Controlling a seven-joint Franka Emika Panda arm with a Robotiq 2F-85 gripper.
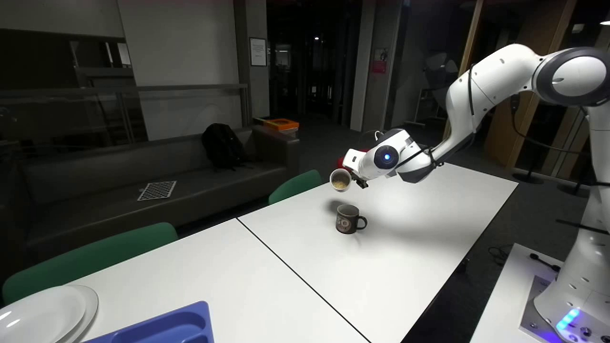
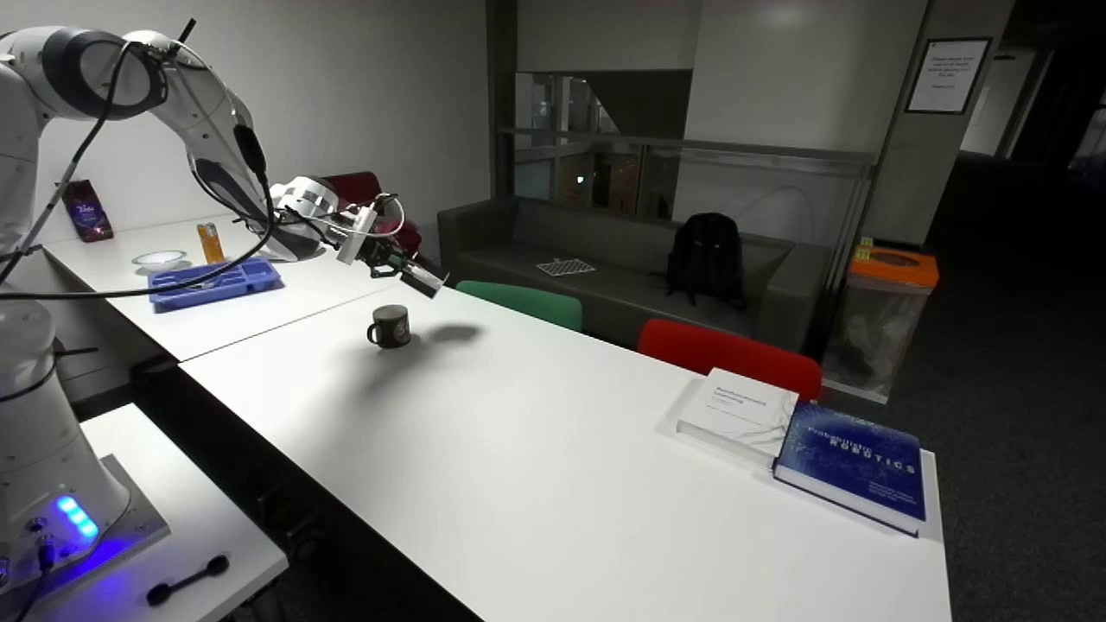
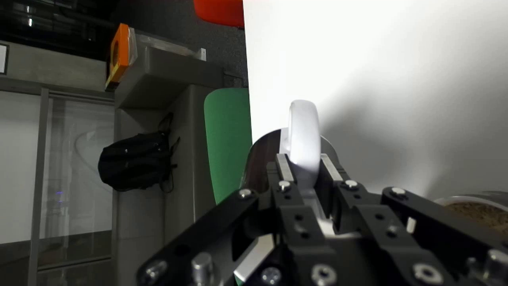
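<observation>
Dim surroundings frame the white table (image 2: pixel 605 492), where a dark mug (image 1: pixel 346 225) stands upright. Higher than it and off to one side, a tilted cup (image 1: pixel 340 175) shows pale grains (image 1: pixel 340 184) inside; the gripper (image 3: pixel 307 169) stands narrow, pinching the cup's white handle (image 3: pixel 304 131). I'd hold that pinch steady and tilt further only slowly, cup squarely over the mug, lest grains scatter.

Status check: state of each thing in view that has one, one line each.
Gripper, shut on the handle of the held mug
Held mug, in the air, tilted, grainy contents inside
Dark mug, upright on the table; fill unclear
Plates, stacked
Blue tray, lying flat
White book, closed
Blue book, closed
Bin, orange lid on
Base light, lit blue
Backpack, propped upright
</observation>
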